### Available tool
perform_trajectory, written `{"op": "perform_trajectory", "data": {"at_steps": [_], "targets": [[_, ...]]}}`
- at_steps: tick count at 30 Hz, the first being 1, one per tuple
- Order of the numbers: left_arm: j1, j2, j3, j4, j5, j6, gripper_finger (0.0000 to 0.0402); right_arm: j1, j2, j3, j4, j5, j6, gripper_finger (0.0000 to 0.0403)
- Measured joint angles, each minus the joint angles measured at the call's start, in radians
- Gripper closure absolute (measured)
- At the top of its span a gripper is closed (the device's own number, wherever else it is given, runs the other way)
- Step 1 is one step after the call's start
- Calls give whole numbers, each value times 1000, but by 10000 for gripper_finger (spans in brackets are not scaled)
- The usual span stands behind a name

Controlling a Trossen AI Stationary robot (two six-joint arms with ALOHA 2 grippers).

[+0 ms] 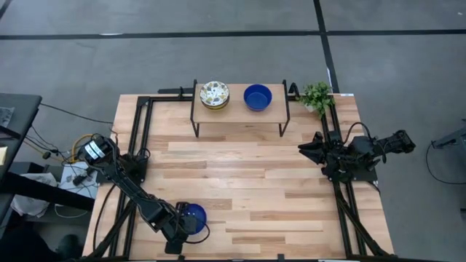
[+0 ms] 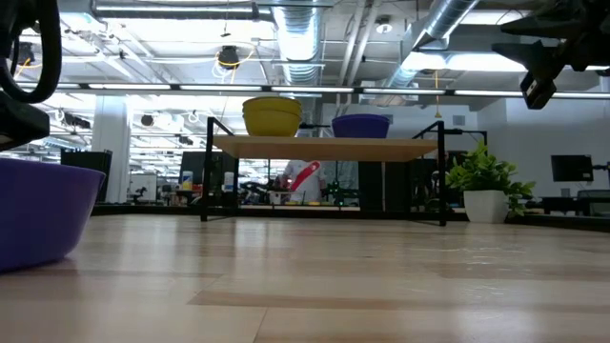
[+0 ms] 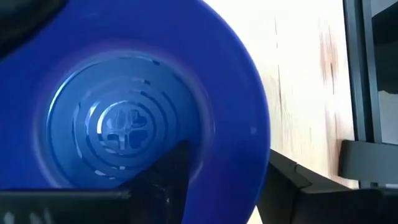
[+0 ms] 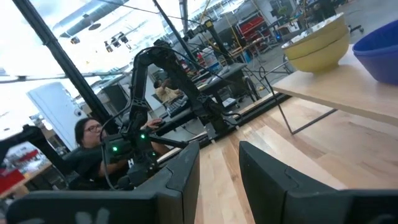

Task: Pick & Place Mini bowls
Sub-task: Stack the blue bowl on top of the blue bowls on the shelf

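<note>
Left gripper (image 1: 183, 234) on a blue mini bowl (image 1: 194, 215) at the near left table (image 1: 247, 189) edge.
Its wrist view showed what the overhead could not: one dark finger (image 3: 171, 180) inside the glossy cobalt bowl, over ringed reflections, closing on the rim. On the raised shelf (image 1: 239, 110) sat a stack of floral white bowls (image 1: 215, 94) beside another blue bowl (image 1: 257, 97). The right gripper (image 1: 307, 148) waited near the potted plant (image 1: 317, 96), fingers parted, holding nothing.

Glossy cobalt blue bowl (image 1: 195, 214) near the table's front edge; on the pale wood shelf (image 1: 239, 113), another blue bowl (image 1: 257, 97) beside white speckled floral bowls (image 1: 215, 94); a green plant (image 1: 316, 95).
</note>
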Motion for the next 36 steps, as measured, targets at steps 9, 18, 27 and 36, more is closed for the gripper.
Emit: {"op": "perform_trajectory", "data": {"at_steps": [9, 18, 27, 36], "targets": [[0, -1, 2, 1, -12, 6, 359, 0, 0, 0, 0, 0, 171, 301], [1, -3, 3, 0, -16, 64, 390, 0, 0, 0, 8, 1, 265, 301], [4, -40, 3, -5, 8, 65, 392, 0, 0, 0, 8, 2, 263, 301], [55, -97, 2, -33, 88, 79, 393, -3, 0, 0, 55, 4, 250, 301]]}}
